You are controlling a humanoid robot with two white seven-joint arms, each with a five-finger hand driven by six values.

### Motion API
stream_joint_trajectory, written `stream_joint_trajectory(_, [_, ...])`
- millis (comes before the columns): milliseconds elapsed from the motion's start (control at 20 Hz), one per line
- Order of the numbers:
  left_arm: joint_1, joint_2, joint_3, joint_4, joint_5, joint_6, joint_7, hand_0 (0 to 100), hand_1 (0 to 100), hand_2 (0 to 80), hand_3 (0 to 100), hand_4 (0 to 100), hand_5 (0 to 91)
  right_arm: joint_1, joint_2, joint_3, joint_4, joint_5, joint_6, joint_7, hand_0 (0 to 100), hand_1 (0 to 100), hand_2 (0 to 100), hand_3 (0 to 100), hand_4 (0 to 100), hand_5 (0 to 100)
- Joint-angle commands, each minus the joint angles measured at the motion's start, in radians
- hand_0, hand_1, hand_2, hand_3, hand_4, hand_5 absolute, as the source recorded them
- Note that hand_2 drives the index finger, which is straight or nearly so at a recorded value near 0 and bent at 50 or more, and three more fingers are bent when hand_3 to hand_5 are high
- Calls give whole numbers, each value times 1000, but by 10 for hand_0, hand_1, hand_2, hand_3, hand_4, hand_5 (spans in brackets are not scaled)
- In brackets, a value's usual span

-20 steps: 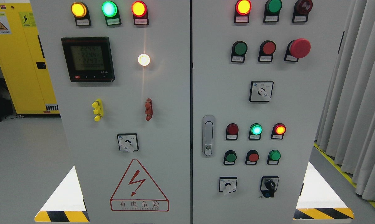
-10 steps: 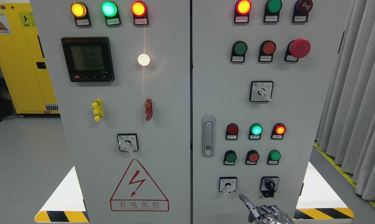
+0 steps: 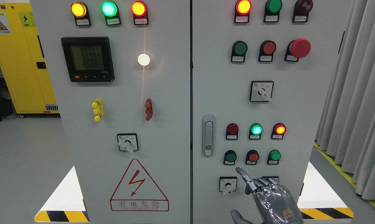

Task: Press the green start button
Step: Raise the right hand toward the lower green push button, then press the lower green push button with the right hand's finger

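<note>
Green start button [image 3: 230,157] just above right robot hand [image 3: 270,197], beside red button [image 3: 253,157].

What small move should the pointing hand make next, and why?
Probably raise the right hand a little up and left: its outstretched index finger sits just below the dark green button at the left of the lower button row, not yet touching it.

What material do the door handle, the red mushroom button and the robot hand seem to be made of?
The door handle looks like brushed or cast metal: silver-grey with a soft sheen. The red mushroom button seems to be matte plastic, evenly coloured with no glare. The right hand appears metallic or metal-coated, grey with glinting finger joints; whether it is plastic underneath cannot be told.
</note>
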Motion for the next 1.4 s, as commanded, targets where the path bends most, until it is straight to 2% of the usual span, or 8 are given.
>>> stream_joint_trajectory(0, [20,-3,0,-29,0,1,1,120,556,0,0,0,0,-47,3,20,67,1,0,1,251,572,0,600,604,427])
stream_joint_trajectory(750, [20,-3,0,-29,0,1,1,120,556,0,0,0,0,-93,5,28,170,-5,2,-2,246,566,0,582,585,408])
stream_joint_trajectory(1350, [20,-3,0,-29,-1,1,-1,120,556,0,0,0,0,-113,11,17,179,-13,2,5,261,564,0,575,577,406])
